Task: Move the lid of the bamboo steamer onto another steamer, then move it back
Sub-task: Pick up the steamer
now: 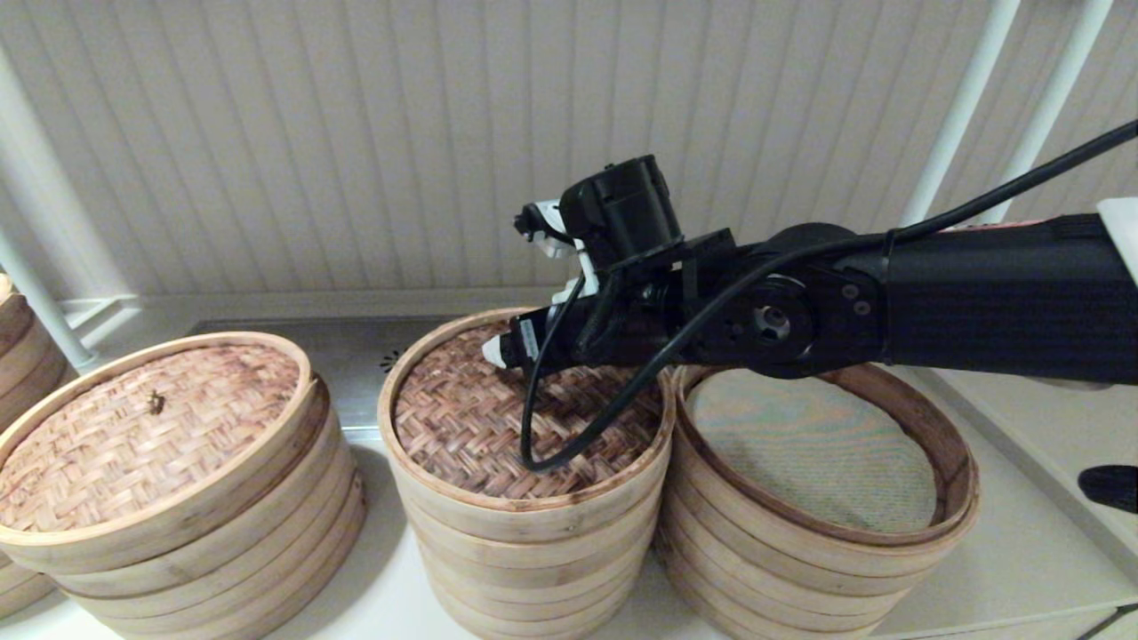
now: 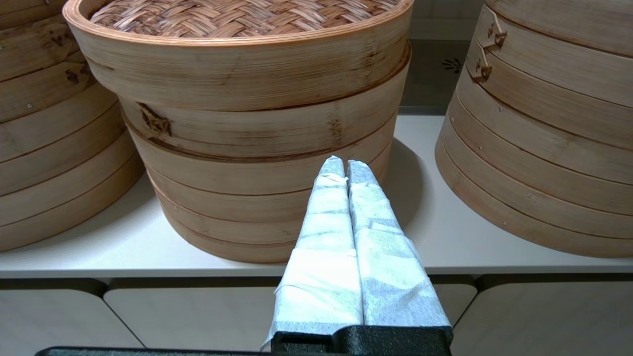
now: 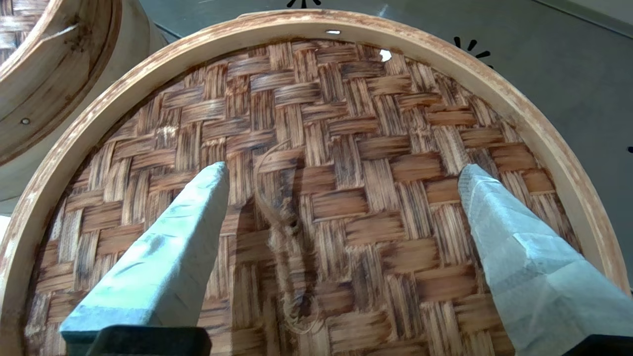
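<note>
Two fingers of right gripper (image 3: 341,173) spread wide over the bamboo steamer lid (image 3: 346,163), rim clear either side; left gripper (image 2: 345,168) pinched closed, parked.

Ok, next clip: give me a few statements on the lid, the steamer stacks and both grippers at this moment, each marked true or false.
1. The right gripper is open above the bamboo steamer lid. True.
2. The left gripper is clamped on the lid's rim. False: it is shut on nothing, low in front of the stacks.
3. The dark lid lies on the middle stack. True.
4. The wide stack on the robot's right is covered. False: it is open, its grey liner showing.
5. The leftmost stack carries a pale woven lid. True.
</note>
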You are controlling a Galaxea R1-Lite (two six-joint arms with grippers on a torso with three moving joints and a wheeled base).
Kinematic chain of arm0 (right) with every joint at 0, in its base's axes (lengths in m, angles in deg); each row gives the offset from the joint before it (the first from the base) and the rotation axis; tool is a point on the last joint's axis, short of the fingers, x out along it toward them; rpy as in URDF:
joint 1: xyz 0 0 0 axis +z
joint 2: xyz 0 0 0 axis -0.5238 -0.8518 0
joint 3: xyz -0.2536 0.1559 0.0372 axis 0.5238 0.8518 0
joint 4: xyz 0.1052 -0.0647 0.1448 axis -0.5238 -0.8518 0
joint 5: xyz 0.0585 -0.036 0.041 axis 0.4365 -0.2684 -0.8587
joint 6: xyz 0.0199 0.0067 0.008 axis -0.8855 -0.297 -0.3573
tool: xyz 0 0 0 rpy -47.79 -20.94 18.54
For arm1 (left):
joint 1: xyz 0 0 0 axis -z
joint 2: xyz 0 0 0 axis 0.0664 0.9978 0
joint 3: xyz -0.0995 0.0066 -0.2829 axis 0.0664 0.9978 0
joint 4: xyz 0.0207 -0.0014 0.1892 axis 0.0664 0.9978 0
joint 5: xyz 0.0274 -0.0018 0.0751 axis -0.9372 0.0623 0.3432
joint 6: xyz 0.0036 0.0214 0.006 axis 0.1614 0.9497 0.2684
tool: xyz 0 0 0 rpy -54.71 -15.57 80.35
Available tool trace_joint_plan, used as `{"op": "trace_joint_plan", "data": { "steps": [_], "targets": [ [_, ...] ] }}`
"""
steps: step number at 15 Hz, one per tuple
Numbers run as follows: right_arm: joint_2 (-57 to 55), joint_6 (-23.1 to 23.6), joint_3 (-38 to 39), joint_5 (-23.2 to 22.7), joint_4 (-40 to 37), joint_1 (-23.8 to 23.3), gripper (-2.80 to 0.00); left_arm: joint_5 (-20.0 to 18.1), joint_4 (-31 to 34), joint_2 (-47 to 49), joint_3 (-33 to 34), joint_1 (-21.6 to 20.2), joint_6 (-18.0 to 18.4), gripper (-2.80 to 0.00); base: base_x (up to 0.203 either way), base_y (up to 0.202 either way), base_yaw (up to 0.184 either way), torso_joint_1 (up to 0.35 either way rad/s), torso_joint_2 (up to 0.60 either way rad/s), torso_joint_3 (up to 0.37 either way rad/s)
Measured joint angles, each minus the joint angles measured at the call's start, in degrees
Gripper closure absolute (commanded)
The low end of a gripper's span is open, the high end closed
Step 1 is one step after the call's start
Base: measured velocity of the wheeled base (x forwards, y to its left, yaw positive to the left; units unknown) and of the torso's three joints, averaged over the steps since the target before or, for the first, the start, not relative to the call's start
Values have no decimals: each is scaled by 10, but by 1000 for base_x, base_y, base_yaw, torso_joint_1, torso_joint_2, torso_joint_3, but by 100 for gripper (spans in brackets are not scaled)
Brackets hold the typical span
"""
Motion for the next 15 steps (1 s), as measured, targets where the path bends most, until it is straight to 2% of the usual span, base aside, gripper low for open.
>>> {"op": "trace_joint_plan", "data": {
  "steps": [7, 13, 14, 15],
  "targets": [
    [5, -3, 12, 27, 0, 8, -280, 0, 0, 0, 0, 0, 0, 0, 0, 0, 0, 0, 0, 0],
    [4, -4, 18, 28, 1, 8, -280, 0, 0, 0, 0, 0, 0, 0, 0, 0, 0, 0, 0, 0],
    [4, -4, 18, 28, 1, 8, 0, 0, 0, 0, 0, 0, 0, 0, 0, 0, 0, 0, 0, 0],
    [3, -3, 18, 28, 1, 8, 0, 0, 0, 0, 0, 0, 0, 0, 0, 0, 0, 0, 0, 0]
  ]
}}
